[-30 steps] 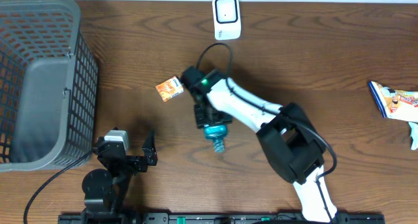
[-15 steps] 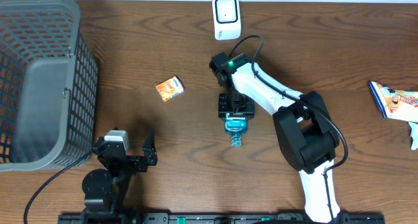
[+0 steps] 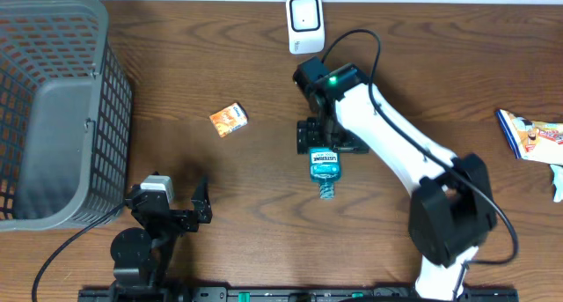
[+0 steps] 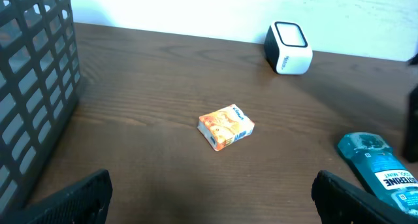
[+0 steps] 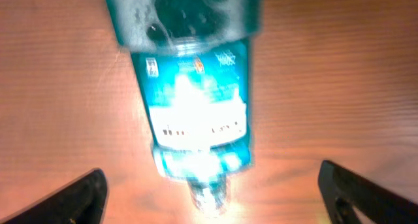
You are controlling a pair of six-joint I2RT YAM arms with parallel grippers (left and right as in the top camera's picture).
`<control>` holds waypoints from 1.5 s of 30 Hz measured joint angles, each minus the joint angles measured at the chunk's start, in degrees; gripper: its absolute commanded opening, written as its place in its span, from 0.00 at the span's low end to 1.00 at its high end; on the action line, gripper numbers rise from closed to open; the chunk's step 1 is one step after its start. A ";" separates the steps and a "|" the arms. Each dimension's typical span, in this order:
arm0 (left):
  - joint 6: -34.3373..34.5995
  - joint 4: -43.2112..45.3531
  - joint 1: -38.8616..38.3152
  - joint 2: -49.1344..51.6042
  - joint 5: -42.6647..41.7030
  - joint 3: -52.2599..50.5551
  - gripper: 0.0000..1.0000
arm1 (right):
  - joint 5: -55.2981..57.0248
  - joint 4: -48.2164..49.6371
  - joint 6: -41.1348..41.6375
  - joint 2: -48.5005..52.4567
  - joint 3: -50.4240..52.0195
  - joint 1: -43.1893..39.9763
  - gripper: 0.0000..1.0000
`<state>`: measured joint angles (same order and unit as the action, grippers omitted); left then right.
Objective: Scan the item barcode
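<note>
At the bottom left of the overhead view the left tool (image 3: 167, 205) sits low by the frame's lower edge, its fingers spread wide with nothing between them. Its own camera shows both tips at the lower corners with bare wooden surface (image 3: 176, 82) in between.

Just right of the centre of the overhead view, a teal mouthwash bottle (image 3: 324, 168) lies flat on the surface. Its narrow neck points to the lower edge and its label faces up. The right tool (image 3: 330, 142) hangs over the bottle's upper, broad end. In the right wrist view its fingers stand far apart at the lower corners and do not touch the bottle (image 5: 196, 100), which is blurred and glaring there.

Left of the bottle and well apart from it, a small orange box (image 3: 229, 119) lies at a slant on the surface.

A dark mesh basket (image 3: 119, 99) fills the upper left of the frame. At the right edge a blue and orange packet (image 3: 532, 135) is partly cut off.

At the top centre stands the white scanner (image 3: 305, 24), well apart from the bottle.
</note>
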<state>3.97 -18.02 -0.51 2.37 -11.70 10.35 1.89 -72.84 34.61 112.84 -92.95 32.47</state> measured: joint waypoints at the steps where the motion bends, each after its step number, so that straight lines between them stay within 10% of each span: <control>1: 0.00 -0.02 0.00 0.00 0.00 0.00 0.98 | 1.03 -1.09 0.98 -0.92 -0.07 0.83 0.99; 17: 0.00 -0.02 0.00 0.00 0.00 0.00 0.98 | 10.86 -0.04 13.14 1.90 3.93 11.87 0.99; 37: 0.00 0.00 0.00 0.00 0.00 0.00 0.98 | 7.58 20.52 4.55 1.95 16.61 5.92 0.99; 45: 0.00 0.00 0.00 0.00 0.00 0.00 0.98 | 2.27 23.63 1.49 1.11 18.86 4.76 0.82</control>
<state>3.97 -18.02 -0.51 2.37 -11.70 10.35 4.16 -49.21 36.10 113.95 -74.08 37.23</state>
